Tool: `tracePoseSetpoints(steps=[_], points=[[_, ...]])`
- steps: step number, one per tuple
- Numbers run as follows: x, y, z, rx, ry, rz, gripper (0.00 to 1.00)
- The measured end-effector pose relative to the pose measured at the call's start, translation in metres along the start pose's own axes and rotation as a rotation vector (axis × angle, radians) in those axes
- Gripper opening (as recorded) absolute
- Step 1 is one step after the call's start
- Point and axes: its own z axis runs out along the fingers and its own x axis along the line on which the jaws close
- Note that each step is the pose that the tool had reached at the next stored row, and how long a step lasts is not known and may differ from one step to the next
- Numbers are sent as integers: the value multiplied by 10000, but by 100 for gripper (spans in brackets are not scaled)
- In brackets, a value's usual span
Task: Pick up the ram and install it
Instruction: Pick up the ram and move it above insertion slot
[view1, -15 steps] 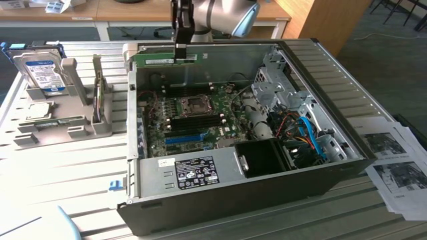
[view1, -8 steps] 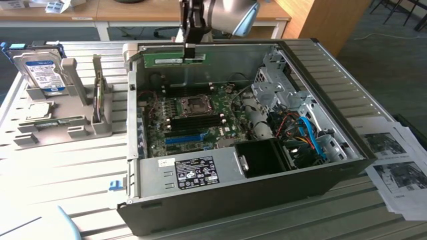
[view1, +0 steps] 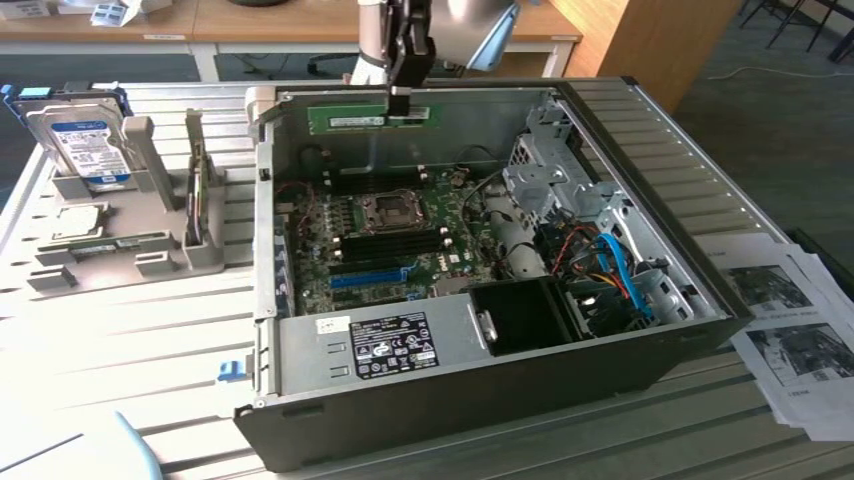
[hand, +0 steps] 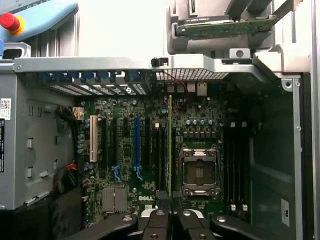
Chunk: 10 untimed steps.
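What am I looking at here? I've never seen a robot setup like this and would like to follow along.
This is a single robot arm working over an open computer case that lies on a slatted table. One picture comes from a camera standing off the arm. The other comes from a camera on the arm's wrist, looking into the case at the motherboard. The arm's jaws are shut on the ram, a thin green memory stick, held up at the far side of the case. In the wrist view you see that stick edge-on. At the exterior view's left, a grey rack holds a hard drive. Printed sheets lie at its right.
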Motion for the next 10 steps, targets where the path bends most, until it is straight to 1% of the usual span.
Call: tracePoseSetpoints(steps=[2, 7, 10], points=[[0, -27, -2, 0, 1, 0, 11], [-1, -30, -1, 0, 0, 1, 11], [-2, -61, -3, 0, 1, 1, 11]])
